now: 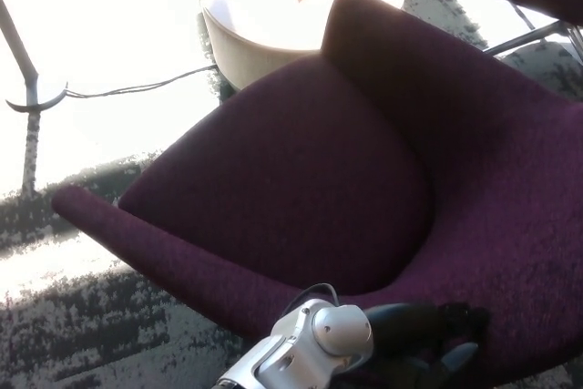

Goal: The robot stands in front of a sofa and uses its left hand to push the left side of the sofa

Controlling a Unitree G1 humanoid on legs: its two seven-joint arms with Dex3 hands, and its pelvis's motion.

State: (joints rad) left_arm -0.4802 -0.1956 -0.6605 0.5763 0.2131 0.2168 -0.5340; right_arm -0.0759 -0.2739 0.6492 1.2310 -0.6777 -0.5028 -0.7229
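You have the purple sofa [346, 161] filling most of the view, standing on the patterned carpet [82, 325]; beyond its back corner sits a round white table [273, 6], with a cable [137, 88] trailing left; your left hand [424, 348] presses the sofa's near edge at the bottom, fingers [460, 354] spread flat, gripping nothing.

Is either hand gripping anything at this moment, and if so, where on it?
Nothing is clearly gripped. The left hand lies against the near edge of the purple sofa; its fingers are too dark to read. The right hand is out of view.
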